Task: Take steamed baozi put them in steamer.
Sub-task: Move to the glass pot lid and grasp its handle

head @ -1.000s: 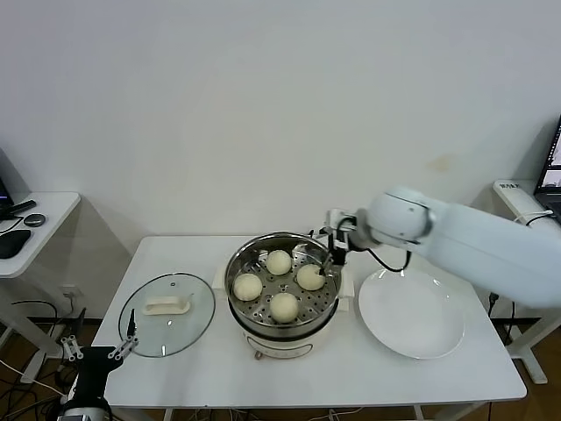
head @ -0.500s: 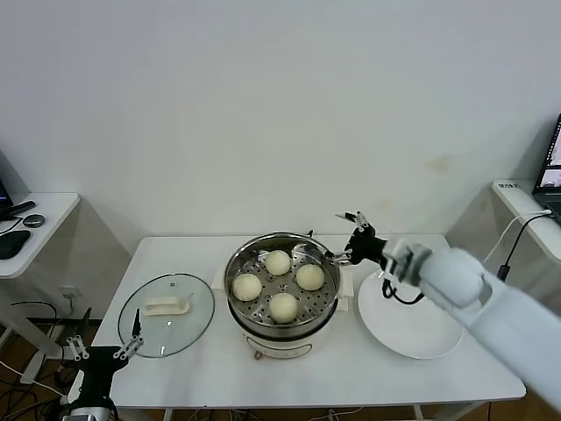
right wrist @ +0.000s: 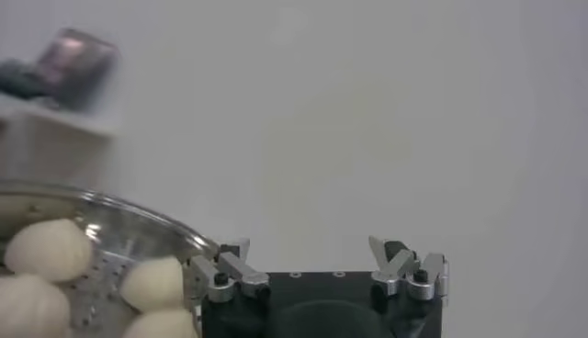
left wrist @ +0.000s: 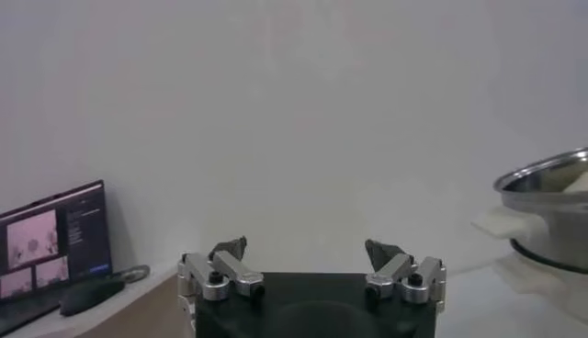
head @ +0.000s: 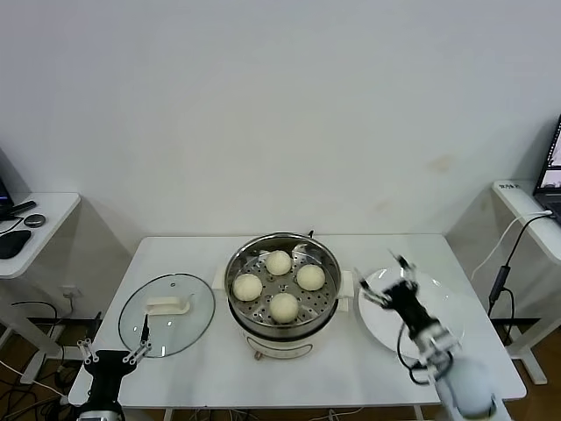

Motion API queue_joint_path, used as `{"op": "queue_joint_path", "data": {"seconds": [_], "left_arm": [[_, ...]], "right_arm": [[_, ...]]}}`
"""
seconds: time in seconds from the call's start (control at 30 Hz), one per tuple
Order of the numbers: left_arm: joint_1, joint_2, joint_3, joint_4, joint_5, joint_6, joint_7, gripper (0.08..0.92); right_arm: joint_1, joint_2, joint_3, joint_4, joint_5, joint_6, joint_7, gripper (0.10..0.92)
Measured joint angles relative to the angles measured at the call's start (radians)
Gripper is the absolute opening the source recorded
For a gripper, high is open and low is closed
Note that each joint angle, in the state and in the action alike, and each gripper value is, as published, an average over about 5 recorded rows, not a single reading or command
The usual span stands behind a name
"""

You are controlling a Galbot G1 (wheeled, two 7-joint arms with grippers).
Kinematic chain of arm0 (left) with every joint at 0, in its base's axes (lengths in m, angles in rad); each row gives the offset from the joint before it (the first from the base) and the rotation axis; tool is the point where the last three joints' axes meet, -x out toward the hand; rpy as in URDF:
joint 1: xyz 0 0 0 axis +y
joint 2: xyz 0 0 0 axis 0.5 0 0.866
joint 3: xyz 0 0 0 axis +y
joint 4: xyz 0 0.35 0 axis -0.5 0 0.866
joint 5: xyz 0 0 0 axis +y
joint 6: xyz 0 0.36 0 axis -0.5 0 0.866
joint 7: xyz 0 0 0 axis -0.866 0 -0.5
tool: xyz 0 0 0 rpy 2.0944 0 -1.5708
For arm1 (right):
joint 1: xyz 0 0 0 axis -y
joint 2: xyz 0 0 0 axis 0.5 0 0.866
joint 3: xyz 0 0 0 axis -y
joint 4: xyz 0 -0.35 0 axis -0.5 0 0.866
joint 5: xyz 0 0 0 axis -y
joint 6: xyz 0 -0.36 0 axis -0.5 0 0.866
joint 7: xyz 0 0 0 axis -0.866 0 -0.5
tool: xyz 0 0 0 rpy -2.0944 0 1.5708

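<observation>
All four steamed baozi [head: 279, 283] sit in the steamer [head: 282, 294], so the right claw [head: 392, 279], spread and empty over the plate [head: 447, 329], should retreat clear of the rim.

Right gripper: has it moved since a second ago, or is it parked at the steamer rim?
Yes. The right gripper, open and empty, has pulled away from the steamer toward the robot, now over the white plate.

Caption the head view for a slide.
Four steamed baozi sit in the steamer; the open right gripper hovers over the white plate, left gripper parked low.
</observation>
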Motion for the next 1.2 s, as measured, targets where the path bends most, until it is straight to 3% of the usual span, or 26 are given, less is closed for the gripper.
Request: {"op": "queue_joint_path", "data": {"seconds": [0.33, 0.63, 1.2], "left_arm": [[-0.017, 0.086, 0.007, 0.089, 0.462, 0.043, -0.085, 0.823], [-0.122, 0.163, 0.056, 0.240, 0.887, 0.019, -0.116, 0.823], [-0.432, 0.221, 0.170, 0.534, 1.116, 0.005, -0.096, 0.823]], "right_arm": [[-0.210, 0.185, 0.236, 0.000, 0.045, 0.084, 0.024, 0.823], [-0.262, 0.270, 0.322, 0.000, 0.073, 0.113, 0.037, 0.823], [-0.302, 0.327, 0.361, 0.001, 0.066, 0.133, 0.039, 0.823]]}}
